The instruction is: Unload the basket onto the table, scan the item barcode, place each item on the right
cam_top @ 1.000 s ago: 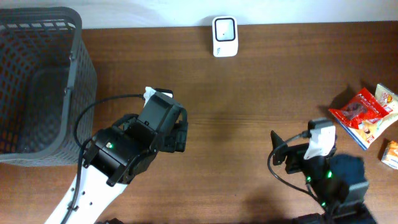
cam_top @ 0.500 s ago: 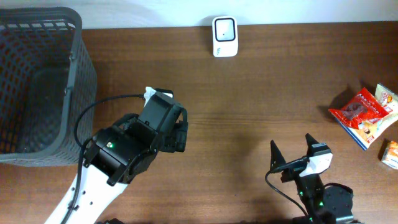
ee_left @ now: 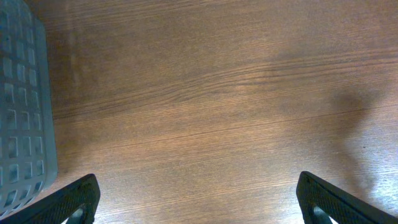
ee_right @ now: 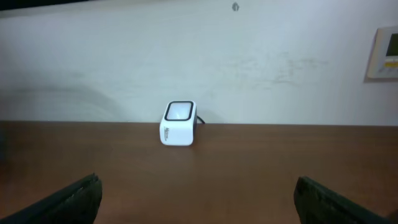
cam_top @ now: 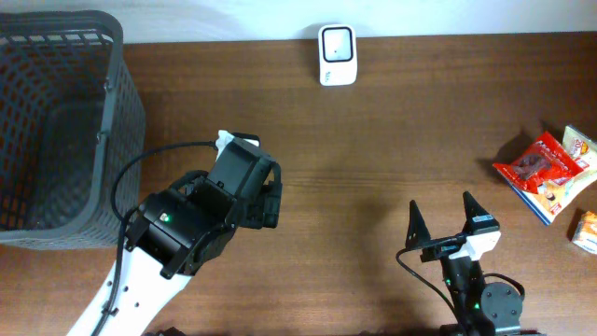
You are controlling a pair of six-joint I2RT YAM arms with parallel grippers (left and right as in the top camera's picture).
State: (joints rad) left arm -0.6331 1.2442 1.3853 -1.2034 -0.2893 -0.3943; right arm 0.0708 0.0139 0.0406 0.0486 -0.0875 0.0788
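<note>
The white barcode scanner [cam_top: 336, 42] stands at the table's far edge; in the right wrist view the scanner [ee_right: 179, 123] sits straight ahead against the wall. A red snack packet [cam_top: 536, 168] lies at the right edge, on top of another packet [cam_top: 562, 194]. My right gripper [cam_top: 441, 211] is near the front edge, left of the packets, open and empty, pointing at the far wall. In its wrist view the right gripper [ee_right: 199, 199] holds nothing. My left gripper [ee_left: 199, 199] hangs open over bare wood at centre-left.
A grey mesh basket [cam_top: 119, 112] fills the far left corner, and the basket wall [ee_left: 25, 124] shows at the left of the left wrist view. More small packets [cam_top: 579, 140] and an orange one [cam_top: 586, 231] lie at the right edge.
The right arm has drawn back toward the front edge and levelled, its open fingers now pointing at the far wall. The left arm has not moved.
</note>
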